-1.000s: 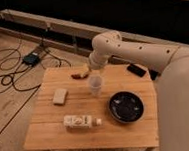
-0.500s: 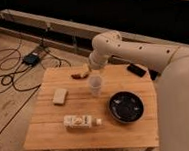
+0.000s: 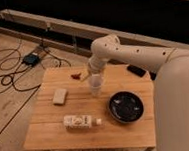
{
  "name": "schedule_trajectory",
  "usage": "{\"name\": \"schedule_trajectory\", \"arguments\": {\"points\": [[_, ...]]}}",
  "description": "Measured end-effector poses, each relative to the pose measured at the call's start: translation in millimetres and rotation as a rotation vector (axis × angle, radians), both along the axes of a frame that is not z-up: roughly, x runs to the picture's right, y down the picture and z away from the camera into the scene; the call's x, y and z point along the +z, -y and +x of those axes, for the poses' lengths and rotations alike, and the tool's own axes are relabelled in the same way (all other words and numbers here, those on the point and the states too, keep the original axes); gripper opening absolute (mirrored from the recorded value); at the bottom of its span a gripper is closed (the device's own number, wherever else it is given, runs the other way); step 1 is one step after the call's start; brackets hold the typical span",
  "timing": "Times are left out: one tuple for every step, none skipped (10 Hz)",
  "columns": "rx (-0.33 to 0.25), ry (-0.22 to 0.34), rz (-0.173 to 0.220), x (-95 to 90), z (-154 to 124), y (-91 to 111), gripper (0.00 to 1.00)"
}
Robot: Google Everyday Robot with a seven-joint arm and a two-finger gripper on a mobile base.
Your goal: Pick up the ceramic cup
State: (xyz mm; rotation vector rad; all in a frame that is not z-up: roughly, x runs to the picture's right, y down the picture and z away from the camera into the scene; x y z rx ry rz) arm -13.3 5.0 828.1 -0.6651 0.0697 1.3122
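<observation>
We see the claw [image 3: 94, 78] right at the rim of the ceramic cup [image 3: 95, 87], which stands upright near the middle of the wooden worktop [image 3: 81, 105], left of a black bowl [image 3: 125, 106]. The claw is spread, not pinching.

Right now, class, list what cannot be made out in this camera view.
Camera view:
Gripper, at the ceramic cup: contact unclear, the arm covers it.
Bottle label: too small to read.
Table right edge: hidden by the robot's body.
Red item: too small to identify.
</observation>
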Motion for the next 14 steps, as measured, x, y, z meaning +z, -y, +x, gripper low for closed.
{"name": "schedule_trajectory", "arguments": {"points": [[-0.009, 0.001, -0.02, 5.6, -6, -11, 0.72], [-0.014, -0.003, -0.039, 12.0, -8, -20, 0.72], [-0.017, -0.008, -0.05, 16.8, -7, -26, 0.72], [-0.028, -0.015, -0.063, 24.9, -8, -35, 0.72], [-0.042, -0.02, -0.065, 32.0, -9, -40, 0.72], [-0.06, -0.025, -0.061, 40.8, -10, -43, 0.72], [-0.076, -0.023, -0.055, 46.1, -12, -44, 0.72], [-0.108, -0.021, -0.04, 55.8, -12, -44, 0.68], [-0.126, -0.015, -0.03, 60.1, -13, -43, 0.59], [-0.136, -0.01, -0.021, 62.0, -15, -41, 0.51], [-0.145, -0.004, -0.008, 63.4, -14, -36, 0.4], [-0.15, 0.0, 0.002, 63.7, -12, -31, 0.28], [-0.152, 0.004, 0.004, 63.4, -10, -29, 0.2], [-0.145, 0.009, -0.002, 61.0, -6, -26, 0.08]]}}
